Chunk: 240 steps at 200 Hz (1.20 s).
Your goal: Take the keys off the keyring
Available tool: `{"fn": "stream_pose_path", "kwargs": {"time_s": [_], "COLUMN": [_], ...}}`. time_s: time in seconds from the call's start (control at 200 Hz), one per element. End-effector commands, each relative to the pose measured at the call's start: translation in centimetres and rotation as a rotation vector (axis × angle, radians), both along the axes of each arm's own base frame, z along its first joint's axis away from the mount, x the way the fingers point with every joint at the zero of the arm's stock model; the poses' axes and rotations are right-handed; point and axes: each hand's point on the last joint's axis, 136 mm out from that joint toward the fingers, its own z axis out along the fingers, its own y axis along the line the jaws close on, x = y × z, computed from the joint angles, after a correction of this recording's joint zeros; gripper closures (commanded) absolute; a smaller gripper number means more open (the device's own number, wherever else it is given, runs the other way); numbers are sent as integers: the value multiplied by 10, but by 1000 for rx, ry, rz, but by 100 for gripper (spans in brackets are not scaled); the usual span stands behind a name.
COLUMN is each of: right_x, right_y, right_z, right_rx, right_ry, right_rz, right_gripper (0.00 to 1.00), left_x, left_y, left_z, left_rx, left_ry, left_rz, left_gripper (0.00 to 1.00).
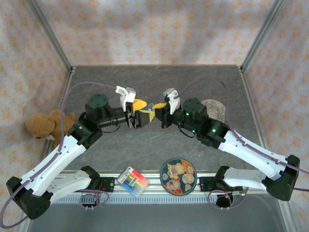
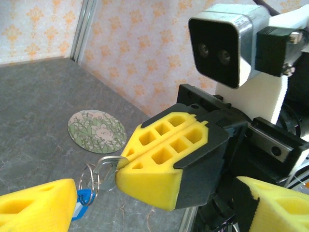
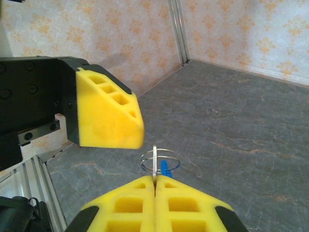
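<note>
Above the middle of the grey table, my right gripper point(image 1: 158, 110) is shut on the head of the small silvery key point(image 2: 104, 166). In the right wrist view the key point(image 3: 154, 162) stands edge-on out of the closed yellow fingertips point(image 3: 145, 186). The thin wire loops of the keyring point(image 3: 161, 162) hang off the key. A bright blue tag point(image 3: 165, 168) hangs on the loops. My left gripper point(image 1: 141, 112) faces the right one and is open. One left finger point(image 2: 38, 205) sits right beside the blue tag point(image 2: 83, 198) and hides part of it. The other left finger point(image 2: 275, 203) is far off to the side.
A round floral coaster point(image 1: 212, 107) lies on the table behind the right arm. A patterned plate point(image 1: 177, 176) and a colourful pack point(image 1: 133, 180) sit at the near edge between the arm bases. A teddy bear point(image 1: 46, 124) sits at the left wall.
</note>
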Motion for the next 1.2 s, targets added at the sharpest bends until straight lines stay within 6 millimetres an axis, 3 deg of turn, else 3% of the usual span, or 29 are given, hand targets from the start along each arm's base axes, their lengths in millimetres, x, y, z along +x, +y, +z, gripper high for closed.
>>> {"fn": "stream_pose_path", "kwargs": {"time_s": [0.0, 0.806, 1.196], "right_x": [-1, 6, -4], "right_y": [-2, 1, -5], "right_z": [30, 31, 34], "right_rx": [75, 78, 91], "right_ry": [-36, -32, -39], "right_rz": [2, -21, 3], "right_gripper": [100, 100, 100], "left_x": [-3, -6, -2], "left_y": [-2, -14, 10], "left_z": [13, 10, 17], "left_rx": [-31, -45, -4], "left_ry": [-18, 6, -63], "left_rz": [-28, -68, 57], "left_gripper": [18, 23, 18]}}
